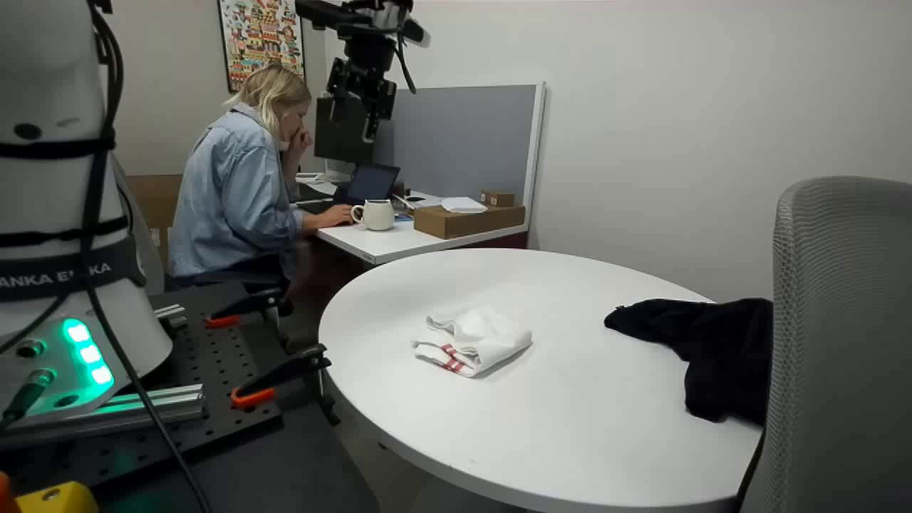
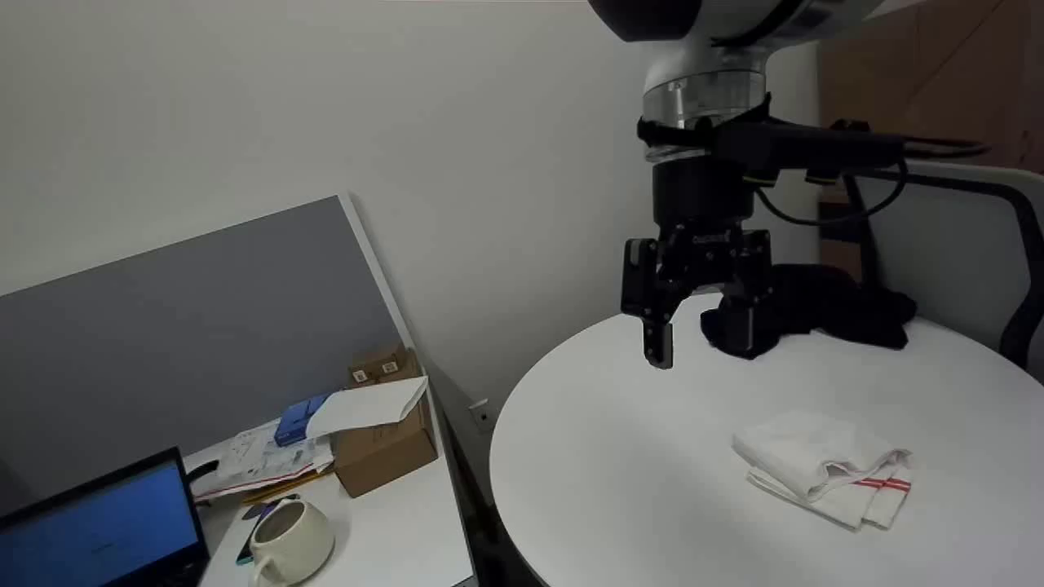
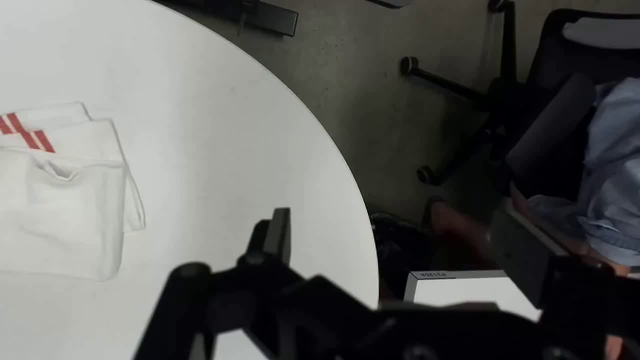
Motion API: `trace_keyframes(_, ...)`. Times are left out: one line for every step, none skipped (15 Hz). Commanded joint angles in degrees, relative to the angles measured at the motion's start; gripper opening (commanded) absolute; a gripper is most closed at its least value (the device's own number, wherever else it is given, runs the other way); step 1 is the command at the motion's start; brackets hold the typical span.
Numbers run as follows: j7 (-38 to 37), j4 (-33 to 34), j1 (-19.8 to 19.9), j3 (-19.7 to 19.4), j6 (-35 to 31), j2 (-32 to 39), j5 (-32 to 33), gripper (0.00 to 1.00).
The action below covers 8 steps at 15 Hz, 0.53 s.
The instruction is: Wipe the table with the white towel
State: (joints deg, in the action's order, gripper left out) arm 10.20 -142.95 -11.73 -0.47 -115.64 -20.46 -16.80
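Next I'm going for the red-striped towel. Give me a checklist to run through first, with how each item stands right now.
1. End effector open: ok, jaws apart, nothing between them.
2. White towel on the round white table: ok, lying loosely folded.
3. Lined up above the towel: not ok, the towel sits off at the left edge of the wrist view.
4. Wiping surface free of other things: not ok, a black cloth lies near the mesh-backed chair.
5. Seated person out of reach: cannot tell, the spacing isn't clear.
6. White mug off the table: ok, on the desk.
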Motion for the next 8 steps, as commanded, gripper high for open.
trace_keyframes(0.4,0.1,1.3,1.2,0.2,0.0,-0.4,1.0)
trace_keyframes(0.4,0.1,1.3,1.2,0.2,0.0,-0.4,1.0)
trace_keyframes(0.4,0.1,1.3,1.2,0.2,0.0,-0.4,1.0)
trace_keyframes(0.4,0.1,1.3,1.2,0.2,0.0,-0.4,1.0)
trace_keyframes(1.3,0.0,1.3,1.0,-0.9,0.0,-1.0,1.0)
trace_keyframes(4.7,-1.2,1.0,0.5,-6.2,-0.4,-2.4,1.0)
trace_keyframes(6.2,-1.3,0.8,0.2,-9.6,0.7,-3.1,1.0)
trace_keyframes(7.2,-1.2,1.0,0.0,-13.0,3.1,-3.3,1.0)
